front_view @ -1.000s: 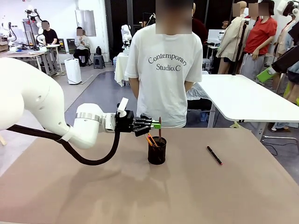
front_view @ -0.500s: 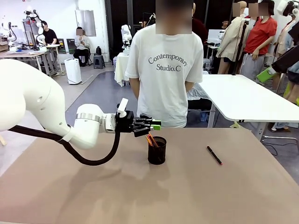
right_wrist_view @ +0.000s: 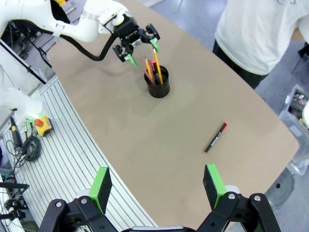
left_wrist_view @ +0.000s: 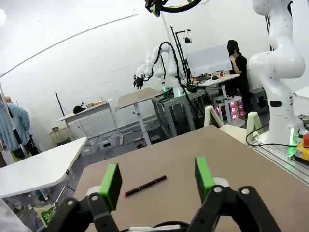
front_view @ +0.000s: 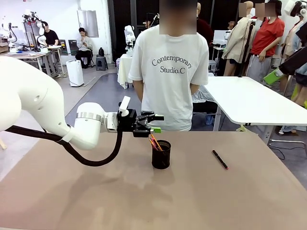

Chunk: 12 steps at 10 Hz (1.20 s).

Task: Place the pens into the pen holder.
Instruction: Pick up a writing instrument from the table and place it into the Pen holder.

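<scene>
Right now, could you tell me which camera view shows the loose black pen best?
The right wrist view: it looks down on the black pen, full length on bare table. The left wrist view shows it obliquely; the front view, small.

The left arm (front_view: 33, 103) reaches in level, wrist horizontal. The left gripper (front_view: 156, 123) points sideways, jaws apart and empty. The right gripper (right_wrist_view: 157, 186) hangs high, facing down, jaws wide, empty.

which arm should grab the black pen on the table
Right, probably. The black pen lies on the right half of the table, with the right gripper open high over that side; the left gripper is at the pen holder, farther off.
</scene>
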{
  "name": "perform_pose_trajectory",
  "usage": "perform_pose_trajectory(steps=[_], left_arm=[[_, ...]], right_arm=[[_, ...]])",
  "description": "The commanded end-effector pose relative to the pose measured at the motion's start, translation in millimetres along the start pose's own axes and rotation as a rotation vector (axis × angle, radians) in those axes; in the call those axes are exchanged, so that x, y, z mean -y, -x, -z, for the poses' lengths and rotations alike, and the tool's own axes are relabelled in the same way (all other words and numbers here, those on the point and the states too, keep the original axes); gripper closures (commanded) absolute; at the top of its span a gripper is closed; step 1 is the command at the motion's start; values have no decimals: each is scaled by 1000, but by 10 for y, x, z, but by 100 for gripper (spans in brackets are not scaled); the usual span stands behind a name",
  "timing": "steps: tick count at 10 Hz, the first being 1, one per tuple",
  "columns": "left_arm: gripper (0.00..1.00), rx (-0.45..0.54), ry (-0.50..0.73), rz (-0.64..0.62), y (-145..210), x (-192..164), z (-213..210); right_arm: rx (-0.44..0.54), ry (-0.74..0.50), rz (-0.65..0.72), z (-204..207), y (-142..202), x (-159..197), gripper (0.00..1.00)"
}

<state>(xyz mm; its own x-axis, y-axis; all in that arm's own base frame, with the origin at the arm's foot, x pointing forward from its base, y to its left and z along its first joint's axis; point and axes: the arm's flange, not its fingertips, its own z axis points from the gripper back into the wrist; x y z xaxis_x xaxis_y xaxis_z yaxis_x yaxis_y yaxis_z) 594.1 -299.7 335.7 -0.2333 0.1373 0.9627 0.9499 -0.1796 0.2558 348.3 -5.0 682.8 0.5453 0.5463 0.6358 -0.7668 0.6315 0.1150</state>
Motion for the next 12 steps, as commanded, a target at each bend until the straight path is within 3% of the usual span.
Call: perform_pose_trajectory(steps=[1, 7, 8, 12], left_arm=[[0, -17, 4, -8, -112, 118, -22], [0, -75, 1, -21, -245, 143, -73], [0, -29, -6, 1, -156, 88, -27], [0, -29, -6, 1, -156, 88, -27]], right_arm=[[13, -11, 4, -7, -21, -9, 0], [13, -11, 4, -7, -21, -9, 0], [13, -11, 4, -7, -21, -9, 0], [13, -11, 4, -7, -21, -9, 0]])
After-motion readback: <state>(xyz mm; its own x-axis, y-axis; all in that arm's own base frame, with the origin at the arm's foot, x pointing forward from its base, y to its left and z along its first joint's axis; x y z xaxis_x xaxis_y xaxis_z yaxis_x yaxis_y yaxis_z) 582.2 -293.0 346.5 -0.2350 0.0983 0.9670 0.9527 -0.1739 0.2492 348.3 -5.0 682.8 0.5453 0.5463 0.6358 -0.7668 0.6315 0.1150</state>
